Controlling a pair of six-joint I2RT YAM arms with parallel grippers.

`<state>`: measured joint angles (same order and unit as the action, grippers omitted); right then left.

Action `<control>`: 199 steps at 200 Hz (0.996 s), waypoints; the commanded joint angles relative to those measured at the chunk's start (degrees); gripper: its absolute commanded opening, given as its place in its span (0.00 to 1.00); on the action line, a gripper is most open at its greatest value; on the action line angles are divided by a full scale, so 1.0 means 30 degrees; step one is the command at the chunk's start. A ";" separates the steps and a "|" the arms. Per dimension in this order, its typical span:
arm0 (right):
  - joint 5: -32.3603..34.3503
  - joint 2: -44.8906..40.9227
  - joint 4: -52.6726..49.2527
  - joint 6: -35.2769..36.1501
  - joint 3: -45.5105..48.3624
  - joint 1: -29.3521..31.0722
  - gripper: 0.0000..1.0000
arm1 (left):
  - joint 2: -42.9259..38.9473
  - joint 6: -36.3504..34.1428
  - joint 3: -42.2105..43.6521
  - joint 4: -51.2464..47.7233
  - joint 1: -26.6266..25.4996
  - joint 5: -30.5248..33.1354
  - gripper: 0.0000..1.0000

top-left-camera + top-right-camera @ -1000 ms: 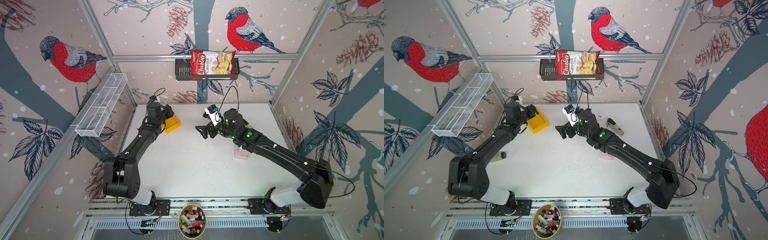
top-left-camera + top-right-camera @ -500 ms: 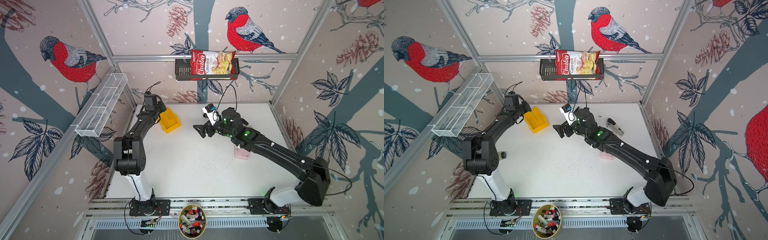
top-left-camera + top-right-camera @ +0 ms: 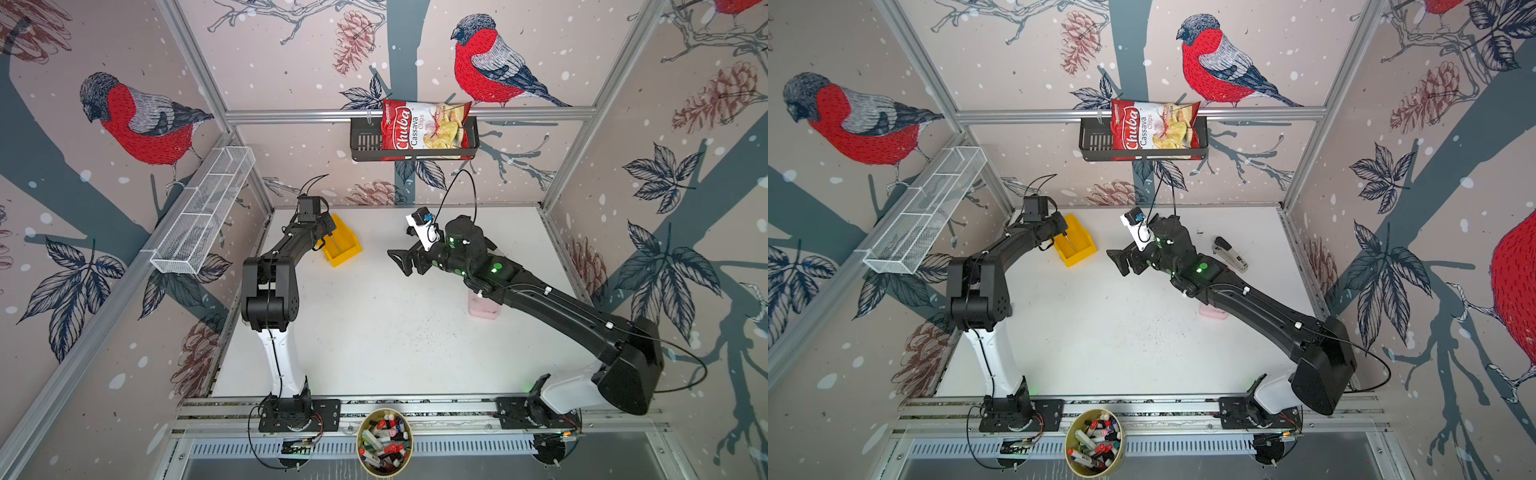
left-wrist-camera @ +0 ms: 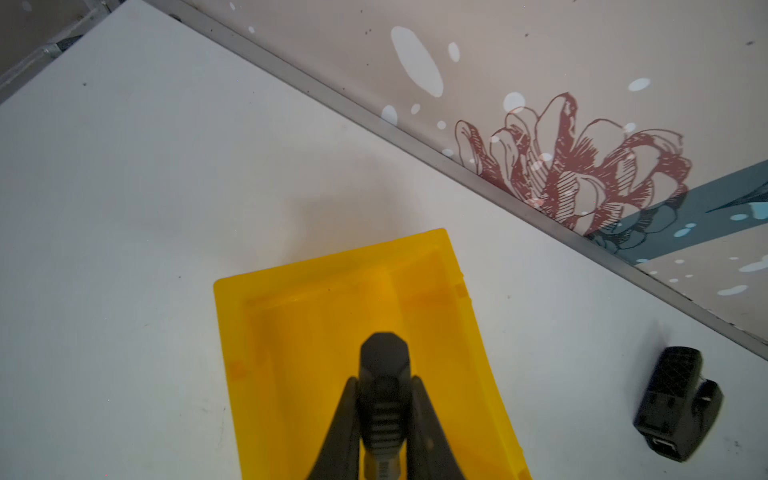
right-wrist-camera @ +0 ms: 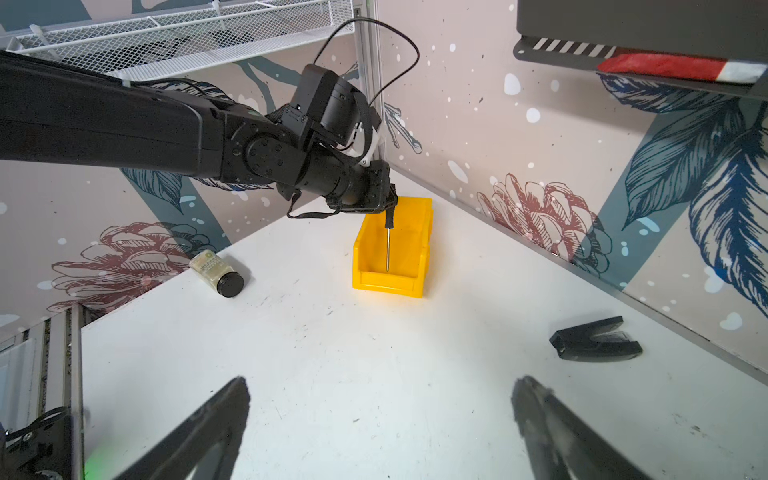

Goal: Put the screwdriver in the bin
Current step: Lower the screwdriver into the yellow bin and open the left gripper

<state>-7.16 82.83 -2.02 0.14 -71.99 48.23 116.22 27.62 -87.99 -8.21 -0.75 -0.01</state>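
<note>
you're looking at a bin (image 5: 386, 284) of smooth, slightly glossy yellow plastic. the screwdriver (image 5: 388, 249) has a bright metal shaft and a matt black ribbed handle. your table (image 5: 374, 374) is matt white, scuffed and speckled.

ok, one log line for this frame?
left gripper: shut on screwdriver | screwdriver: upright, shaft pointing down into yellow bin | right gripper: open, empty | status: screwdriver not yet released
</note>
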 commanded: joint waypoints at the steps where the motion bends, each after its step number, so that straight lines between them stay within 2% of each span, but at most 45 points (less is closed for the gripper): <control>1: -0.0285 -0.0012 0.0146 0.0236 -0.0122 0.0037 1.00 | 0.0472 0.0111 -0.0591 -0.0777 0.0042 0.0136 0.00; 23: -0.0250 0.0043 0.0088 0.0417 -0.0209 0.0030 0.99 | 0.0946 0.0141 -0.1147 -0.1657 0.0046 0.0119 0.00; 46: -0.0247 -0.0019 0.0088 0.0479 -0.0157 0.0032 1.00 | 0.1043 0.0185 -0.1076 -0.1734 0.0046 0.0227 0.07; 58: -0.0251 -0.0048 0.0062 0.0437 -0.0117 0.0028 1.00 | 0.1027 0.0233 -0.1086 -0.1605 0.0027 0.0039 0.13; 84: -0.0265 -0.0172 0.0059 0.0304 -0.0009 0.0037 1.00 | 0.0958 0.0277 -0.1256 -0.1542 0.0042 -0.0174 0.34; 125: -0.0075 -0.0303 0.0147 0.0284 0.0104 0.0038 1.00 | 0.0354 -0.0093 -0.1055 -0.1283 0.0046 -0.0060 0.57; 161: 0.0866 -0.0677 0.0606 0.0132 0.0585 -0.0051 1.00 | -0.0993 -0.1077 -0.0097 -0.0508 -0.0078 0.0002 0.74; 199: 0.3421 -0.1639 0.1714 -0.0389 0.1845 -0.0341 1.00 | -0.3849 -0.2897 0.1986 0.0997 -0.0628 0.0419 0.86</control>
<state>-3.38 79.72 -1.06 0.91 -68.36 47.75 109.03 23.92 -85.32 -10.55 -1.56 0.16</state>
